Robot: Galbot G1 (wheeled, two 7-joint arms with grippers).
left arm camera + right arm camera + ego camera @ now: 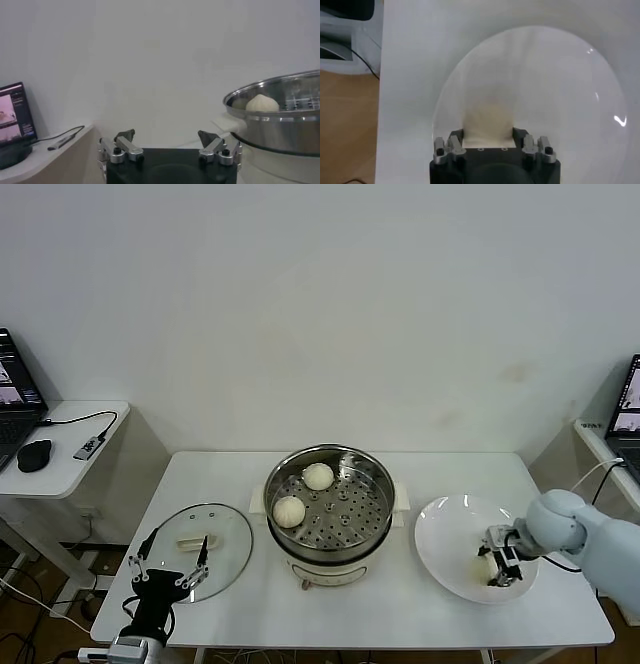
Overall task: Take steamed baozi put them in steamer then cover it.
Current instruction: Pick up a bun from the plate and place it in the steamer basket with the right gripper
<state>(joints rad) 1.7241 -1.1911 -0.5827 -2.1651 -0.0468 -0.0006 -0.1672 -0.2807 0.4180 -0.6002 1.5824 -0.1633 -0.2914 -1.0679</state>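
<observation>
- Steamer [330, 514]: round shiny steel pot on a cream-white base, uncovered, standing at the middle of the surface [400, 604] between its front and back edges; a perforated tray lies inside
- Two steamed baozi on that tray, smooth cream-white domes: one [318, 476] toward the back rim, one [289, 511] at the left rim
- A third baozi [492, 568] on the white plate [450, 529] near the surface's right edge, sitting between the right tool's [503, 563] fingers
- Cover [195, 549]: clear glass lid with metal rim and cream-white bar handle, lying flat near the front-left corner, just left of the steamer
</observation>
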